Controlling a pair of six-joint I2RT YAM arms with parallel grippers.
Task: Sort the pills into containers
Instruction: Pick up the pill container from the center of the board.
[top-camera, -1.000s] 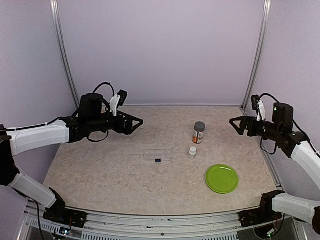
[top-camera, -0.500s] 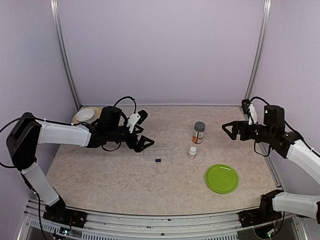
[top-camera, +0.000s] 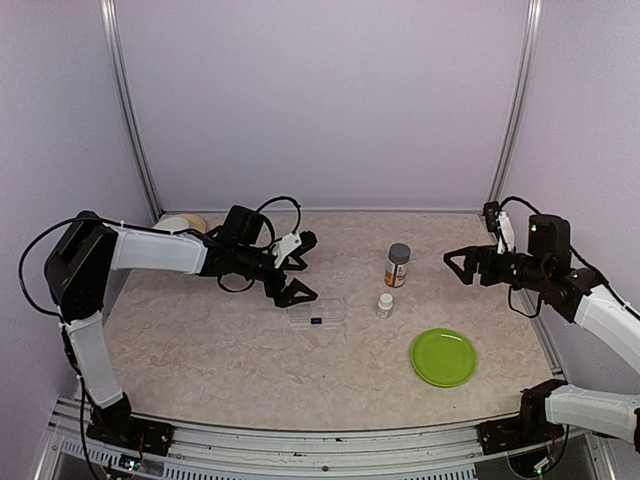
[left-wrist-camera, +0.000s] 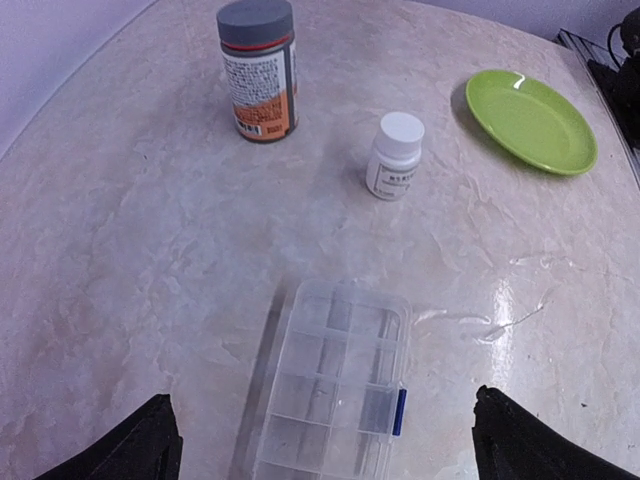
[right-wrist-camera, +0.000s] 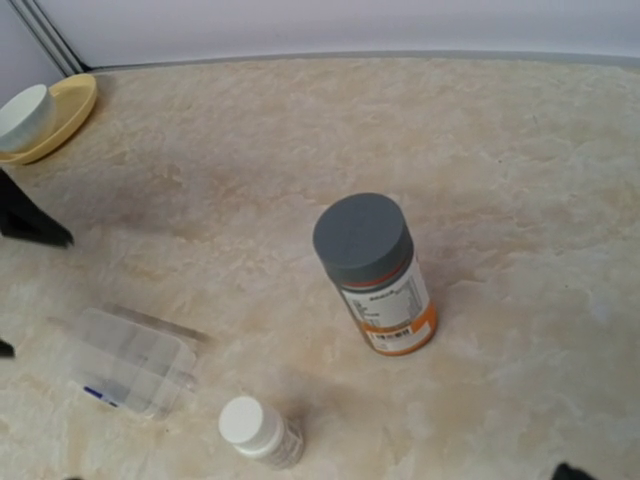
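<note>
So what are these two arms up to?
Nothing is held yet. The left end effector hovers open over the clear compartment box. The right end effector, also open, hangs in the air facing the grey-capped bottle and the small white bottle. Both bottles stand capped, and no loose pills show.

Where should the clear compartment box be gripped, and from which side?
Probably pinch the two long edges from straight above: the clear compartment box lies flat and low, and its width is the narrower span. Avoid the blue latch.
</note>
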